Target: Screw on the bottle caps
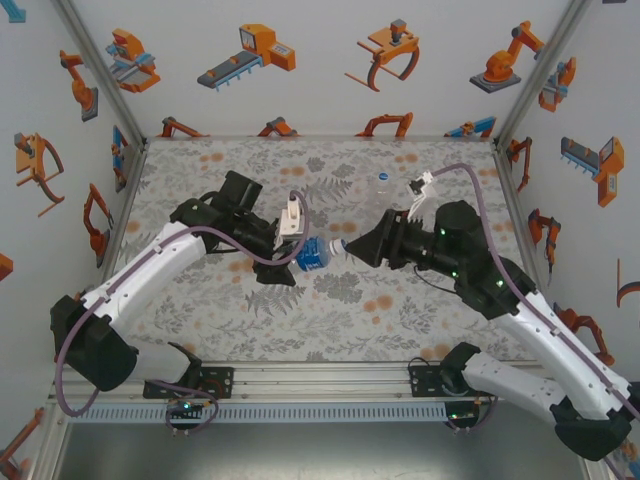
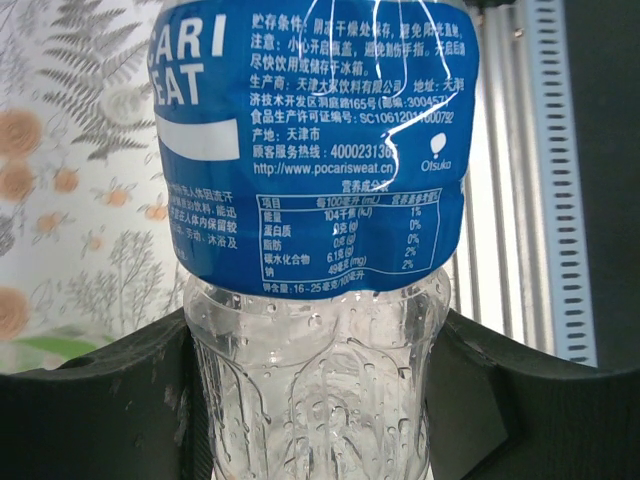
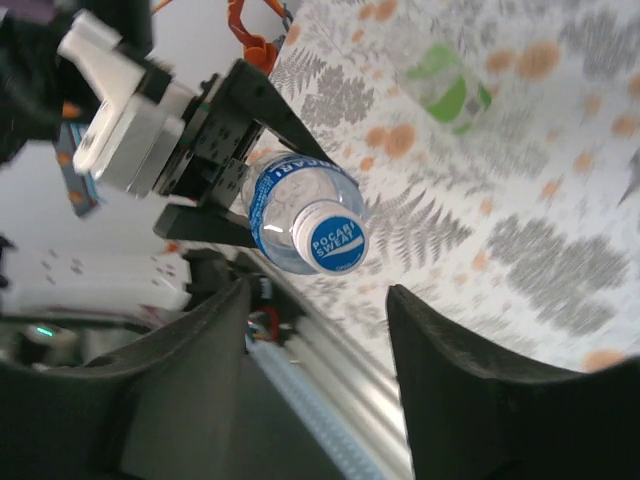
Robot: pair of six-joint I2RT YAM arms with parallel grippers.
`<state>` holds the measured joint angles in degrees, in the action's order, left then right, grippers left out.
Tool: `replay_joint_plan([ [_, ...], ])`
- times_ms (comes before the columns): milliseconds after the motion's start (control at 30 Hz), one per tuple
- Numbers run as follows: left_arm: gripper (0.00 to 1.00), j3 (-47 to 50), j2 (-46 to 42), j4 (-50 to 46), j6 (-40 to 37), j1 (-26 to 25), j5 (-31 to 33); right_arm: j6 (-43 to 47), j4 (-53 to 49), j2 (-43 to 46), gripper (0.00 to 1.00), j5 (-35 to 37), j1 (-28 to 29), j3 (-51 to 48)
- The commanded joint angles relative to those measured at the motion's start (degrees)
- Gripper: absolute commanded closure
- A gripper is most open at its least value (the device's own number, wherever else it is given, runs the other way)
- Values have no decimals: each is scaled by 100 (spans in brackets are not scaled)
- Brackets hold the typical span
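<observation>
My left gripper is shut on the short bottle with the blue label band and holds it sideways above the table, neck toward the right arm. In the left wrist view the black fingers press both sides of its clear ribbed body. A bottle cap, white-rimmed with a blue printed top, sits on the bottle's neck. My right gripper is open just in front of the cap, with nothing between its fingers. The other bottle stands upright at the back and has a blue cap.
The flower-printed table mat runs to the aluminium rail at the near edge. White walls with orange robot prints close off three sides. A white cable plug hangs beside the right arm, close to the standing bottle.
</observation>
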<state>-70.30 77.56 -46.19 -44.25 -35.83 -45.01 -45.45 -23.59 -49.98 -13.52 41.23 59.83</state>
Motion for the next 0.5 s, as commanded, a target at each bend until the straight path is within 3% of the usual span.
replay_joint_plan([
  [0, 100, 91, -232, 180, 228, 24, 396, -1775, 0, -111, 41, 73, -25, -112],
  [133, 100, 114, -253, 180, 190, 7, 343, -2501, 514, -179, 39, -198, -199, -484],
  [233, 100, 139, -285, 189, 127, 3, 226, -2991, 1167, -234, 44, -588, -415, -886],
  [467, 100, 140, -259, 190, 137, -20, 234, -3242, 1664, -382, 46, -911, -513, -1035],
])
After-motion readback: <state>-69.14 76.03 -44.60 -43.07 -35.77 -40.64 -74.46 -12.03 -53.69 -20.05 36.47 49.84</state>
